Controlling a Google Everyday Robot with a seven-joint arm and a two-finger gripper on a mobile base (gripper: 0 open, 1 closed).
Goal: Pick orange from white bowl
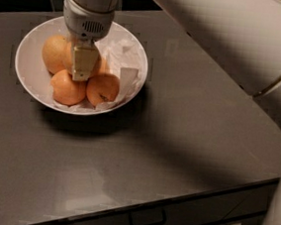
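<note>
gripper: the gripper [83,66] hangs from the arm [212,37], pointing down at a slant into the middle of the fruit pile, with its pale tip low among the fruit.
grip state: closed, but cannot tell whether it has hold of anything.
just in front of the tip: the orange [66,88], deep-coloured and smooth, lies on the camera side and slightly camera-left. its top edge meets the tip in this view, but contact cannot be confirmed.
beside the tip, camera-right: a smaller orange with a dark stem mark [103,88] sits close against the orange.
behind the tip, camera-left: a paler yellowish fruit [53,52], partly covered by the gripper.
behind the tip, camera-right: a sliver of orange skin [101,66]. cannot tell if it is a fourth fruit.
around it all: the white bowl [28,64], with crumpled paper lining [123,58] bunched on the camera-right side.
under the bowl: a dark countertop [178,138], with a drawer handle [146,217] at its near edge.
step in hand: judged as the reach and close. the orange is in the bowl, not lifted.
next move calls for: a straight vertical lift clear of the rim.
watch for: crowded neighbours may roll or ride up, and the paper may snag.
</note>
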